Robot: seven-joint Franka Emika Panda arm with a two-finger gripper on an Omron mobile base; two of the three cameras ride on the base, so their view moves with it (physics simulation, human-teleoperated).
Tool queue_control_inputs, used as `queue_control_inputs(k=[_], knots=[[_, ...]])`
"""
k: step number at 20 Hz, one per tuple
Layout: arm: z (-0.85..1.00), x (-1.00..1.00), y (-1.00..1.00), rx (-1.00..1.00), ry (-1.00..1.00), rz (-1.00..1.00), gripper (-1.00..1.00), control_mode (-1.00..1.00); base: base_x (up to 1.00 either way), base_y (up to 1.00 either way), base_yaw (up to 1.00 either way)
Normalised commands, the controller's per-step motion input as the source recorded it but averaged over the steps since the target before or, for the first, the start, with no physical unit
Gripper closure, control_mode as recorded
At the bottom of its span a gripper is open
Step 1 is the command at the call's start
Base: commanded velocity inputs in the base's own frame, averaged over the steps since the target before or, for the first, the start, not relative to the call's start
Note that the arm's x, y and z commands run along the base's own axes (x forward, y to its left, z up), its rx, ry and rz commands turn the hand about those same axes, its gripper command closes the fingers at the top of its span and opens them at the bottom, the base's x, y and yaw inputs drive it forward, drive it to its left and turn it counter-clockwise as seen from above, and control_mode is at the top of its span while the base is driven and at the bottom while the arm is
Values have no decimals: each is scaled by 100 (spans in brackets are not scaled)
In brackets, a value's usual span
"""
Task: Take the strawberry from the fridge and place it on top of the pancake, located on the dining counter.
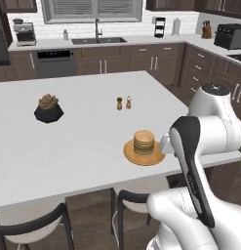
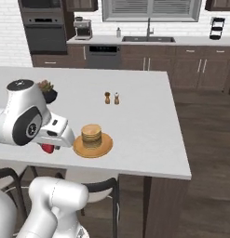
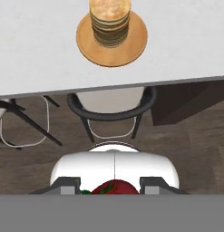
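Note:
The pancake [image 1: 144, 141] [image 2: 91, 134] [image 3: 109, 20] is a golden-brown stack on a round orange plate [image 1: 134, 155] [image 2: 104, 146] [image 3: 133, 43], near the front edge of the white dining counter [image 1: 83, 146] [image 2: 144, 125] [image 3: 36, 45]. My gripper [image 2: 48, 148] [image 3: 111, 188] hangs just off that front edge, left of the plate in the right base view. It is shut on the small red strawberry [image 2: 48, 148] [image 3: 115, 186]. The hand view looks from over the floor toward the stack. The fridge is out of view.
A black pot with a plant [image 1: 49, 110] [image 2: 47, 90] and two small shakers [image 1: 123, 103] [image 2: 111, 98] stand farther back on the counter. Dark-framed chairs [image 1: 131, 205] [image 3: 111, 106] sit under the near edge. Brown cabinets and a sink [image 1: 98, 40] line the back wall.

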Motion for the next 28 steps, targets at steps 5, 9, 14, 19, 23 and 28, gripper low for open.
queue_control_inputs(k=[5,9,14,19,23,28], knots=[[0,0,0,0,0,0,100,100,71,-13,10],[0,0,0,0,0,0,100,100,84,-16,1],[0,0,0,0,0,0,100,100,31,0,0],[0,0,0,0,0,0,100,100,48,0,0],[12,56,0,0,-11,0,100,-100,17,0,0],[14,96,0,0,-8,0,100,-100,0,0,0]])
